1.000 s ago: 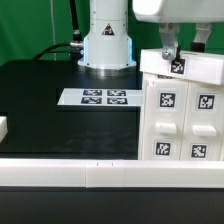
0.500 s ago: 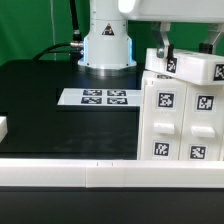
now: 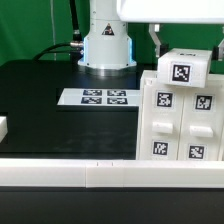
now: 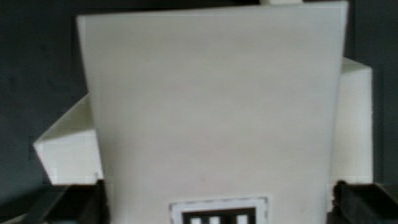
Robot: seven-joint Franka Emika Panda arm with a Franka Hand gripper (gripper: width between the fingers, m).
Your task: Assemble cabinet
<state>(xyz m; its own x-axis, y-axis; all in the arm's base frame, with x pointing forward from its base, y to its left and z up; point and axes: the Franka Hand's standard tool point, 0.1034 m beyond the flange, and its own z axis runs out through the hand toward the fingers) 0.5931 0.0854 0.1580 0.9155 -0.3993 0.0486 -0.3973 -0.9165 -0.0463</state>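
Observation:
The cabinet point(image 3: 180, 122) is a large white box with tagged drawer-like blocks on its face, standing at the exterior view's right. My gripper point(image 3: 187, 56) hangs over its top and is shut on a white tagged block point(image 3: 184, 70), one finger on each side. The block sits at the cabinet's top edge; I cannot tell whether it touches. In the wrist view the block point(image 4: 210, 110) fills the middle, with my gripper point(image 4: 210, 205) around it and a dark finger point(image 4: 365, 200) at its side. A white part point(image 4: 63, 150) shows beyond it.
The marker board point(image 3: 100, 97) lies flat on the black table, left of the cabinet. The arm's white base point(image 3: 107, 40) stands behind it. A small white block point(image 3: 3, 127) sits at the left edge. A white rail point(image 3: 100, 176) runs along the front.
The held block has turned from tilted to square-on, so its tag now faces the exterior camera. It has shifted a little to the exterior view's right. The cabinet has shifted slightly to the left.

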